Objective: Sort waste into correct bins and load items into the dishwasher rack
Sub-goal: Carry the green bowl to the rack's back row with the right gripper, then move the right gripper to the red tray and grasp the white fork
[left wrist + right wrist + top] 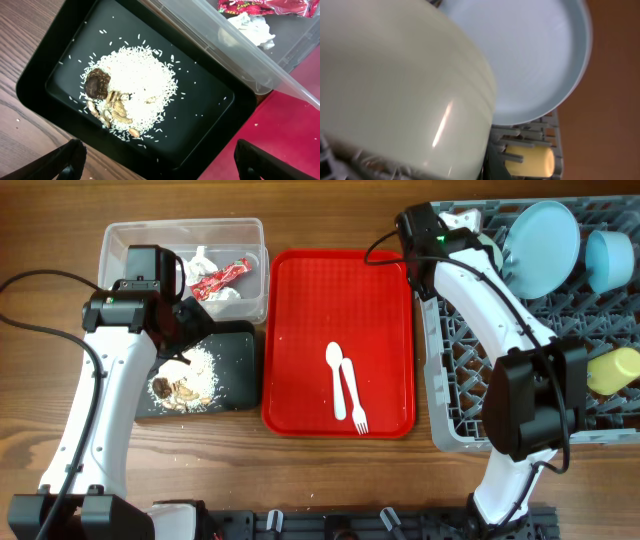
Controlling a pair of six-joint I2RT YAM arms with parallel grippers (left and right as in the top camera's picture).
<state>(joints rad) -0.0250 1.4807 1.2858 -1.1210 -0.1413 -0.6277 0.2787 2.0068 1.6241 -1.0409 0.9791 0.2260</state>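
My left gripper is open and empty. It hovers over the black tray, which holds the food scraps of rice and brown bits. The clear tub holds the red wrapper and the white tissue. The white spoon and fork lie on the red tray. My right gripper is at the far left of the grey rack, shut on the pale green bowl. The plate, blue bowl and yellow cup are in the rack.
The red tray lies between the black tray and the rack. The right arm stretches across the rack's left side. Bare wooden table shows along the front and far left.
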